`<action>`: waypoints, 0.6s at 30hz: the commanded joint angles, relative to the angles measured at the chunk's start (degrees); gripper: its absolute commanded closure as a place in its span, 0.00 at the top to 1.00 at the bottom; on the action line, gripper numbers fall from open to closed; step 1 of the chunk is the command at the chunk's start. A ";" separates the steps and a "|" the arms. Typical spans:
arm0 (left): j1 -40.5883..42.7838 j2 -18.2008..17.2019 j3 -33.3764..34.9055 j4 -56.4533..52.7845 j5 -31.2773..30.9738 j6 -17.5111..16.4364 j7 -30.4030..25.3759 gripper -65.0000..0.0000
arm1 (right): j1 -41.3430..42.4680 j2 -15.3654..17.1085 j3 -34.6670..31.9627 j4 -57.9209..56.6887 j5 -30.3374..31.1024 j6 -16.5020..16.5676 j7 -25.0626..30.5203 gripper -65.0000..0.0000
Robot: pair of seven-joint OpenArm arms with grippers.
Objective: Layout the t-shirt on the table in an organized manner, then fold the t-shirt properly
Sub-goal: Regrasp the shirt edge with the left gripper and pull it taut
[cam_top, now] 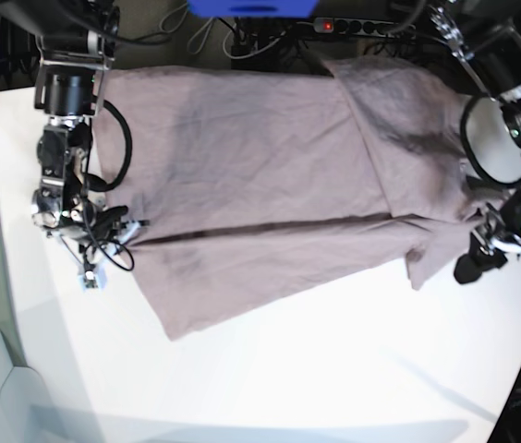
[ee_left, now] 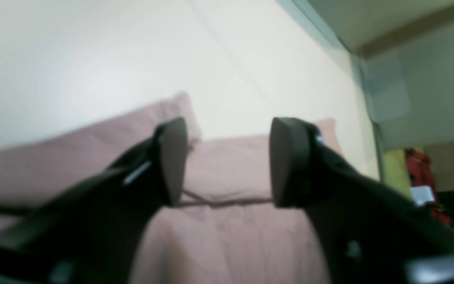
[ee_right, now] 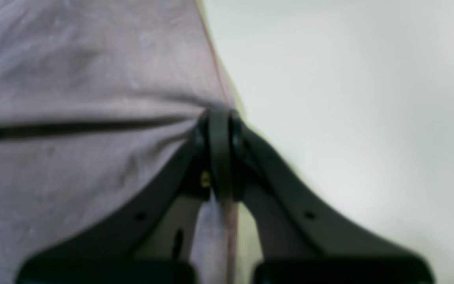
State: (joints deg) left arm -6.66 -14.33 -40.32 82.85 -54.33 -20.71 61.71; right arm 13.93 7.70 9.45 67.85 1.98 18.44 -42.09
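The mauve t-shirt (cam_top: 279, 175) lies spread across the white table (cam_top: 334, 369), with a long crease across its middle. My right gripper (cam_top: 133, 227) is at the shirt's left edge in the base view. In the right wrist view it (ee_right: 219, 118) is shut on the shirt's edge (ee_right: 93, 79), with fabric pinched between the fingers. My left gripper (cam_top: 471, 268) is by the sleeve at the shirt's right end. In the left wrist view it (ee_left: 229, 161) is open and empty, well above the shirt (ee_left: 227, 236).
A power strip (cam_top: 362, 26), cables and a blue object (cam_top: 251, 7) lie beyond the table's far edge. The table's curved edge runs along the left (cam_top: 2, 277). In the left wrist view, red and green items (ee_left: 416, 165) stand past the table edge.
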 commanded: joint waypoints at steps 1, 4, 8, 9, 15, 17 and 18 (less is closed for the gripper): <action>0.28 0.04 0.80 1.94 -1.81 -0.08 -0.39 0.37 | 0.00 0.43 0.09 0.06 -1.93 -0.46 -3.50 0.00; 3.71 3.38 4.67 4.23 -2.33 -0.08 -0.39 0.13 | 0.70 0.43 0.09 0.06 -1.93 -0.46 -3.58 0.00; 8.19 6.90 11.52 6.78 -1.98 0.01 -0.39 0.00 | 0.79 0.43 0.09 0.06 -1.93 -0.46 -3.58 0.00; 9.34 7.69 13.28 7.57 -1.63 0.27 -0.39 0.01 | 0.79 0.43 0.09 0.06 -1.93 -0.46 -3.58 0.00; 13.12 8.74 17.06 7.39 5.75 0.71 -1.10 0.00 | 0.79 0.52 0.09 0.06 -1.93 -0.46 -3.50 0.00; 13.64 8.39 16.01 7.92 9.97 0.71 -0.75 0.00 | 0.88 0.60 0.09 0.06 -1.93 -0.46 -3.32 0.00; 14.08 8.39 14.60 8.36 11.47 0.71 -0.48 0.00 | 0.88 0.69 0.17 0.06 -1.93 -0.46 -3.32 0.00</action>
State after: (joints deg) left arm 7.79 -5.45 -25.45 89.82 -41.67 -19.68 61.80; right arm 14.55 7.77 9.43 67.88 1.52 18.44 -43.05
